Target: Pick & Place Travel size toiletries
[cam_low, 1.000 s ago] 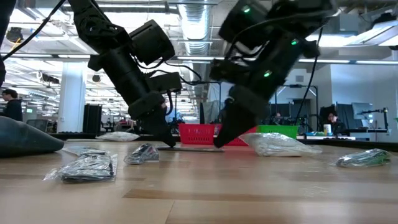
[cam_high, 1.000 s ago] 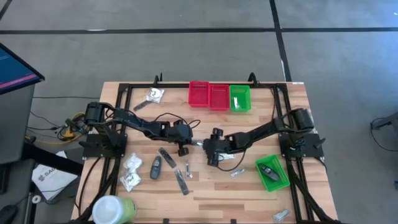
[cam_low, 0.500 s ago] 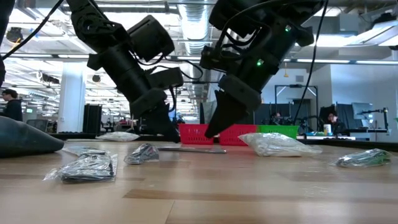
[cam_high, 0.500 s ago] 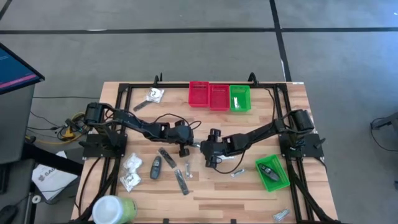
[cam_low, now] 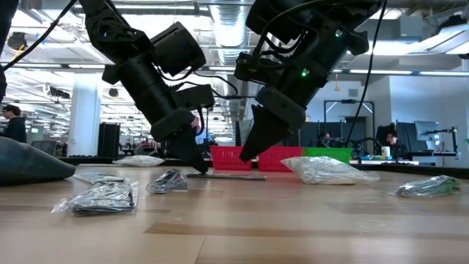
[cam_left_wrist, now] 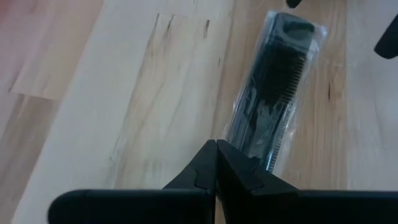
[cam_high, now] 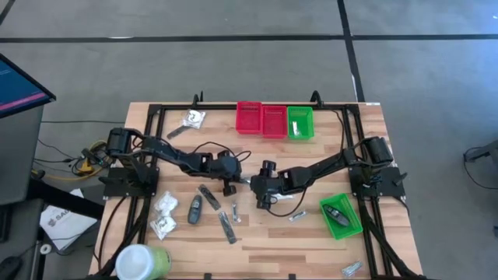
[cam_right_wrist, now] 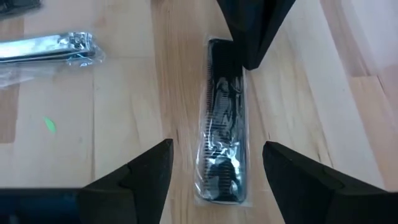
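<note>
A black comb in a clear packet (cam_right_wrist: 222, 118) lies flat on the table between my two grippers; it also shows in the left wrist view (cam_left_wrist: 270, 93) and the low view (cam_low: 227, 176). My left gripper (cam_high: 230, 189) is shut, its tips down at one end of the packet (cam_left_wrist: 216, 143). My right gripper (cam_high: 262, 201) is open and hangs a little above the comb's other end (cam_right_wrist: 217, 144), one finger on each side, touching nothing. Other toiletries lie on the near left: white packets (cam_high: 164, 214), a dark oval (cam_high: 195, 208), dark sticks (cam_high: 227, 227). My left gripper's shut fingertips (cam_right_wrist: 252, 37) rest on the edge of the comb packet's end (cam_left_wrist: 242, 149). They come from above, slanting down from the table's left. The comb lies flat on the table.
Two red bins (cam_high: 261, 120) and a green bin (cam_high: 299, 123) stand at the far edge. A second green bin (cam_high: 340, 215) with a dark item sits near right. A wrapped nail clipper (cam_right_wrist: 46, 48) lies beside the comb. A white-and-green tub (cam_high: 140, 260) stands at the near left corner.
My right gripper has gone toward the table's left, toward the comb and my left gripper, and has risen a little off the table. The comb has stayed flat where it was.
</note>
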